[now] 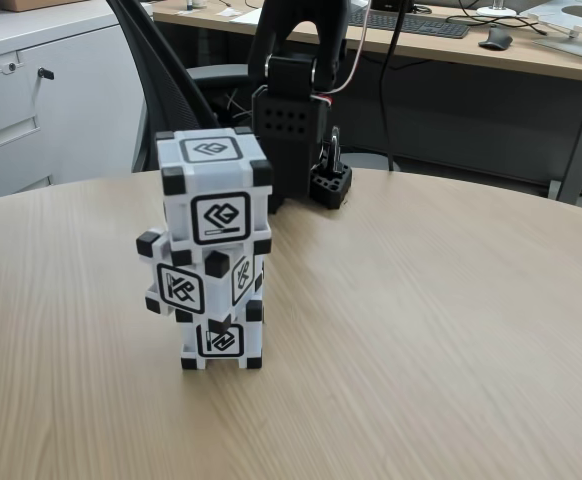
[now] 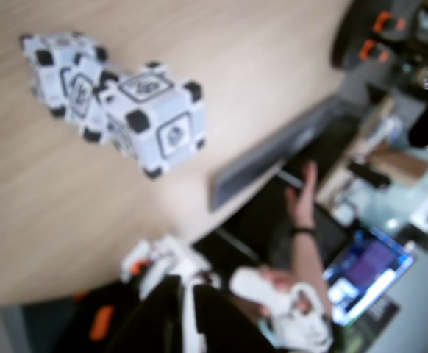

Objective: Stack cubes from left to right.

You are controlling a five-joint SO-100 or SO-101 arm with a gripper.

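1. The three cubes form one stack on the round wooden worktop [image 1: 421, 330], left of centre in the fixed view.
2. The top cube [image 1: 214, 187] is white-grey with black corner blocks and a black-framed square symbol on its front and upper faces. It sits square to the camera.
3. The middle cube [image 1: 203, 280] is turned on the stack, so one of its corners faces the camera and its black corner blocks jut out to the left past the cubes above and below.
4. The bottom cube [image 1: 221, 342] rests on the worktop, largely hidden by the middle one; one symbol face shows at the front.
5. In the wrist view, which is blurred, the stack lies in the upper left of the frame, with the top cube [image 2: 155, 118] nearest the camera and the other two behind it toward the upper left corner.
6. The arm [image 1: 291, 110], black, stands behind the stack at the top centre of the fixed view, apart from the cubes.
7. Whether the tool is spread or pressed together I cannot tell; no cube is touching the arm.
8. A person's hand [image 2: 300, 197] shows at the lower right of the wrist view, beyond the worktop edge.
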